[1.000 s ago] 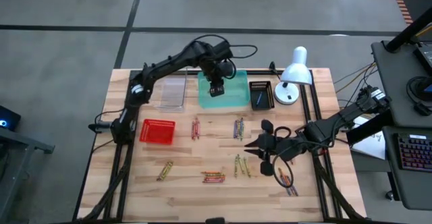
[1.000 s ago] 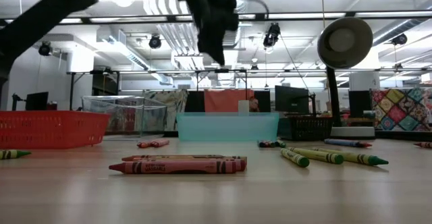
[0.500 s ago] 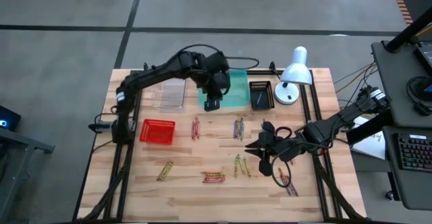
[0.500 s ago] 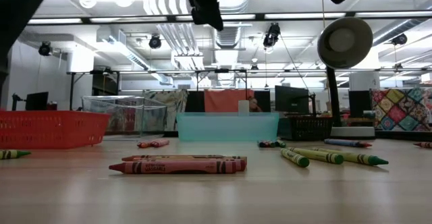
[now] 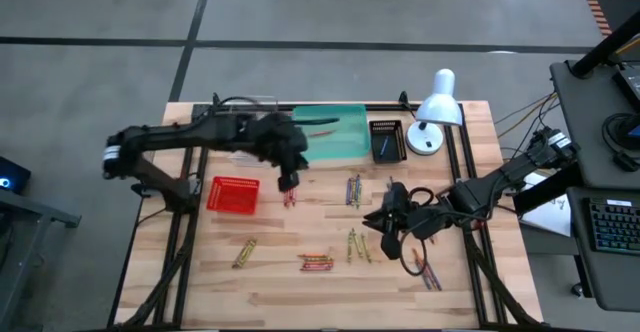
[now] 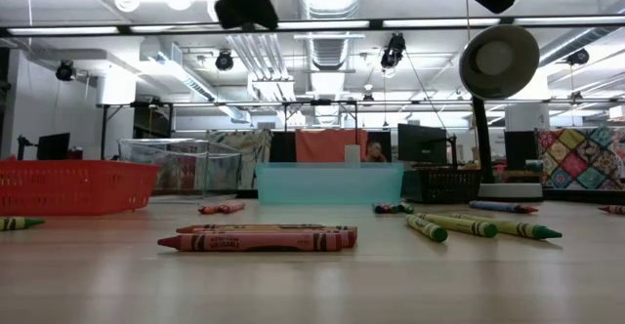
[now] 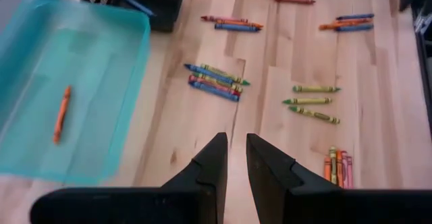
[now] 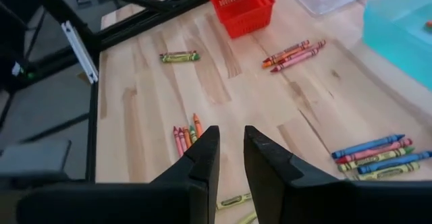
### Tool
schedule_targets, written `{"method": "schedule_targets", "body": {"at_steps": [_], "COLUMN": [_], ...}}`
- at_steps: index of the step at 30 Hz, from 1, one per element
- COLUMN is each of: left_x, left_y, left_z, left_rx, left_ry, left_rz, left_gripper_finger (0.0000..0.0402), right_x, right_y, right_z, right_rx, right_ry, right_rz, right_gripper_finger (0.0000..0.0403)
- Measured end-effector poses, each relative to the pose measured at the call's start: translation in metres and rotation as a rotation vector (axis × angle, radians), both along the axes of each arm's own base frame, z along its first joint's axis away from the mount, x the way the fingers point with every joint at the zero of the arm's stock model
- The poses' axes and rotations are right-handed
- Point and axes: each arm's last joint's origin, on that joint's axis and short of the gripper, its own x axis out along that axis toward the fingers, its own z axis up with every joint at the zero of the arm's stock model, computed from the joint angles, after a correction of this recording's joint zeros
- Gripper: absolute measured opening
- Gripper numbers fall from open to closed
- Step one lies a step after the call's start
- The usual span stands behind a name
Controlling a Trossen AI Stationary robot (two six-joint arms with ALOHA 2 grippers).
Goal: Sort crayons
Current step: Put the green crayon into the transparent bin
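Jaws, left gripper (image 7: 233, 158): narrow gap between the fingers, nothing held; it hangs over the bare wood near the red crayons (image 5: 290, 189).
Jaws, right gripper (image 8: 231, 158): slightly parted, empty, above the table's right part.
Near crayons: red-and-orange bunch (image 5: 316, 262) toward the front edge, yellow-green ones (image 5: 357, 244) beside it, a yellow-green pair (image 5: 244, 253) front left.
Middle: mixed blue-green cluster (image 5: 354, 188); red mesh basket (image 5: 233, 194) to the left.
Far: teal tray (image 5: 352, 147) with one orange crayon (image 7: 61, 113) inside; black basket (image 5: 386, 140); white lamp (image 5: 436, 107).
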Motion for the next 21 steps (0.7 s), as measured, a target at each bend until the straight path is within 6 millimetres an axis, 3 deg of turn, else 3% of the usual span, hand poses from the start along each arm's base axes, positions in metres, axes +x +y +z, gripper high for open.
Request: {"method": "schedule_targets", "body": {"at_steps": [8, 14, 21], "left_x": [-0.039, -0.058, -0.07], "left_y": [-0.024, -0.034, -0.04], "left_z": [-0.006, -0.012, -0.025], "left_rx": [0.015, -0.016, -0.047], "left_ry": [-0.189, -0.344, -0.398], "left_rz": [0.018, -0.002, -0.012], "left_gripper_finger": [0.0038, 0.0038, 0.0038], "right_x": [0.008, 0.024, 0.033], "right_y": [-0.011, -0.014, -0.013], "right_z": [-0.006, -0.026, -0.052], "right_rx": [0.067, 0.13, 0.23], "right_ry": [0.022, 0.12, 0.269], "right_rz": [-0.085, -0.079, -0.121], "right_gripper_finger": [0.0059, 0.0059, 0.0059]}}
